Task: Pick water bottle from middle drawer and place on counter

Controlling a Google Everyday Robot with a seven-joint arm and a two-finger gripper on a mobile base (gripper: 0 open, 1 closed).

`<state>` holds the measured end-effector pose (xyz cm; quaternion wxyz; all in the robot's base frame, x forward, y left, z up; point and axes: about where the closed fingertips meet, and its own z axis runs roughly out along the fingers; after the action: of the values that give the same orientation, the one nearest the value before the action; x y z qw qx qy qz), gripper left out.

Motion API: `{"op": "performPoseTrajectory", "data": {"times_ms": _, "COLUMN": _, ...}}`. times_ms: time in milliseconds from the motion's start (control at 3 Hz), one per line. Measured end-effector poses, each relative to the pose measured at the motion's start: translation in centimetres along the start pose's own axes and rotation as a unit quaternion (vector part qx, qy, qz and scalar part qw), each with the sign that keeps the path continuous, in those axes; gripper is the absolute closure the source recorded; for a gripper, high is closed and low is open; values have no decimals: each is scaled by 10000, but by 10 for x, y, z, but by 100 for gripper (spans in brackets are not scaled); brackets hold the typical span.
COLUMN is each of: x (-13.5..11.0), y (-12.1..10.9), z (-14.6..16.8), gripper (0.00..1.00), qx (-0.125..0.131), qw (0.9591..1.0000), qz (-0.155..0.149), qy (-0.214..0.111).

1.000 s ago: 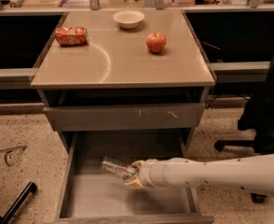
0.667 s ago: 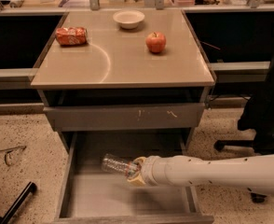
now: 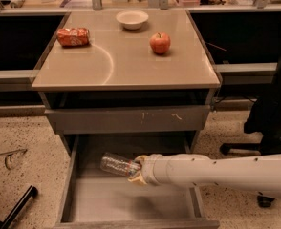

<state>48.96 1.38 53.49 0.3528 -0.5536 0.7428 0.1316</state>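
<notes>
The water bottle [image 3: 115, 164], clear and crinkled, lies tilted over the back part of the open middle drawer [image 3: 131, 200]. My gripper [image 3: 132, 170] is at the end of the white arm that reaches in from the right. It is shut on the bottle's near end and holds it just above the grey drawer bottom. The beige counter [image 3: 131, 63] with its arc mark is above the drawer.
On the counter sit a crushed orange-red can [image 3: 73, 36] at the back left, a white bowl [image 3: 132, 19] at the back and a red apple [image 3: 160, 43]. A shut drawer front with pale scratches [image 3: 131, 119] is above the open drawer. A black chair [image 3: 274, 113] stands to the right.
The gripper and the bottle have risen slightly and the bottle now tilts more off the drawer bottom. The arm has barely shifted otherwise.
</notes>
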Motion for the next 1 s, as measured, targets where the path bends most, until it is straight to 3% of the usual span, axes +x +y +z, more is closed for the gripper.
{"op": "performPoseTrajectory", "data": {"times_ms": 333, "x": -74, "y": 12, "z": -30, "gripper": 100, "qx": -138, "qw": 9998, "qz": -154, "qy": 10}}
{"op": "performPoseTrajectory", "data": {"times_ms": 667, "x": -163, "y": -9, "z": -77, "gripper": 100, "qx": 232, "qw": 9967, "qz": -769, "qy": -140}}
{"op": "performPoseTrajectory", "data": {"times_ms": 1000, "x": -189, "y": -14, "z": -101, "gripper": 100, "qx": 478, "qw": 9935, "qz": -1011, "qy": -209}}
